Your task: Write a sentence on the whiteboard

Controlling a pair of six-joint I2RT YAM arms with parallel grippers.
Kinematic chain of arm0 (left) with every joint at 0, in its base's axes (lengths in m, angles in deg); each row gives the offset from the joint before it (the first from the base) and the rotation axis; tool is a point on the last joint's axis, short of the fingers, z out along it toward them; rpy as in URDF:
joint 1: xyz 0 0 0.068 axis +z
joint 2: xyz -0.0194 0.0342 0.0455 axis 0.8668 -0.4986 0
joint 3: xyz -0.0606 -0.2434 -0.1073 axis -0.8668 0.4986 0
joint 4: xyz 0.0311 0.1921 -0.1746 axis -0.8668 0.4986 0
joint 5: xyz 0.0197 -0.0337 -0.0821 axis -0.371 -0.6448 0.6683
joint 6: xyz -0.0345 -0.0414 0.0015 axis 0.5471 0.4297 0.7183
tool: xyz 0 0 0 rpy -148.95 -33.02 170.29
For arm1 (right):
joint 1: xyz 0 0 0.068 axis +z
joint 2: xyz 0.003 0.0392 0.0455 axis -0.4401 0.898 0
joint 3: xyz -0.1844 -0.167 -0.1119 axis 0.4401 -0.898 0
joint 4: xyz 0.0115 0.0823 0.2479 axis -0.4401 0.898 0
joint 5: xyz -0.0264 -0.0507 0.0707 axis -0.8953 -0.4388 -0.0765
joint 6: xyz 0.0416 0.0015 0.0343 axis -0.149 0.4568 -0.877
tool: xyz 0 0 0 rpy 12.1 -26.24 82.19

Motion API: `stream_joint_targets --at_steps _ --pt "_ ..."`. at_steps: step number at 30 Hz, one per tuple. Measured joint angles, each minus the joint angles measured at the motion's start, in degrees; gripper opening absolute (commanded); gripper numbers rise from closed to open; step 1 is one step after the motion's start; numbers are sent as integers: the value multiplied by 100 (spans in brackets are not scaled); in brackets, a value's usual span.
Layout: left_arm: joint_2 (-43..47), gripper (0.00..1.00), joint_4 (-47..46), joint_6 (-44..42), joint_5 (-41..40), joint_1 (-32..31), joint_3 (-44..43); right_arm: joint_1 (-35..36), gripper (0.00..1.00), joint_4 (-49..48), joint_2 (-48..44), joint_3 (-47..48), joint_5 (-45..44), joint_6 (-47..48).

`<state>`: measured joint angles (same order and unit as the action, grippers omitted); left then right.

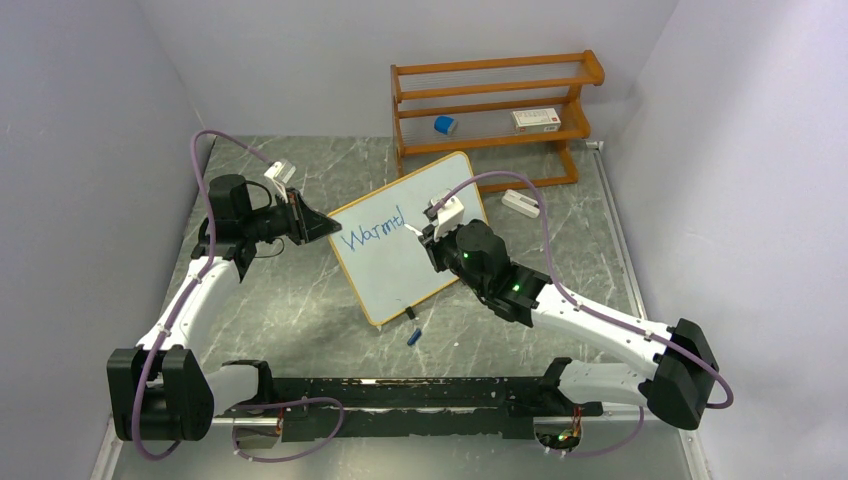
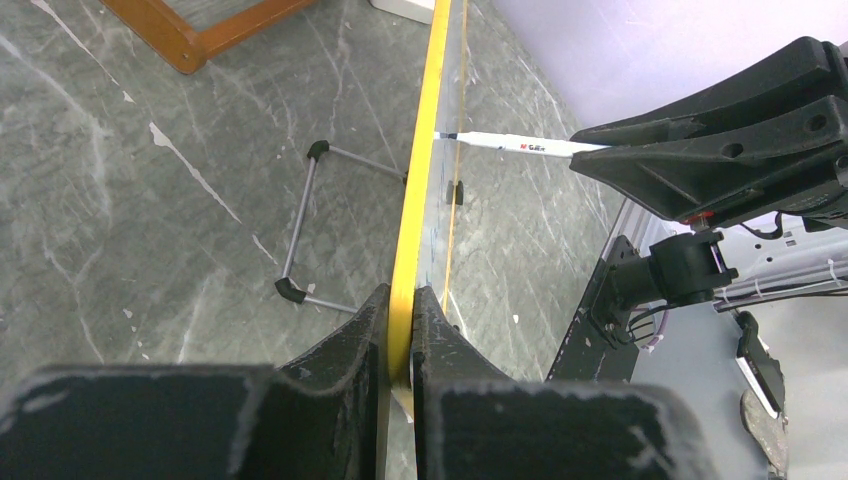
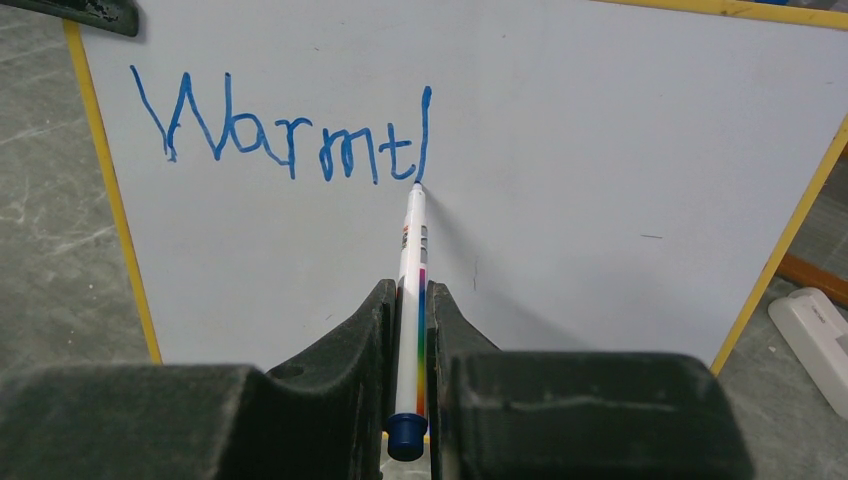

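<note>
The whiteboard point(image 1: 405, 240) stands tilted on the marble table, its yellow-orange frame point(image 2: 418, 190) seen edge-on in the left wrist view. My left gripper point(image 2: 400, 300) is shut on the board's left edge point(image 1: 330, 225). Blue handwriting point(image 3: 290, 130) reads "Warmt" plus one tall stroke. My right gripper point(image 3: 408, 300) is shut on a white marker point(image 3: 410, 300) with a rainbow stripe and blue end. Its tip point(image 3: 416, 186) touches the board at the foot of that last stroke. The marker point(image 2: 520, 146) also shows meeting the board from the right in the left wrist view.
An orange wooden shelf rack point(image 1: 490, 110) stands behind the board, holding a blue object point(image 1: 445, 125) and a white box point(image 1: 536, 119). A white eraser-like block point(image 1: 520, 203) lies right of the board. A blue marker cap point(image 1: 413, 336) lies in front of it. Wire feet point(image 2: 300, 250) prop the board.
</note>
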<state>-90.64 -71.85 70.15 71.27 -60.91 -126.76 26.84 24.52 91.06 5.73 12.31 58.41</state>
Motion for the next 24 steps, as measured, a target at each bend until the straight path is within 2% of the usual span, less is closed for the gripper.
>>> stream_joint_targets --at_steps 24 --pt "-9 5 -4 0 2 0 -2 0 0 -444 61 -72 -109 81"
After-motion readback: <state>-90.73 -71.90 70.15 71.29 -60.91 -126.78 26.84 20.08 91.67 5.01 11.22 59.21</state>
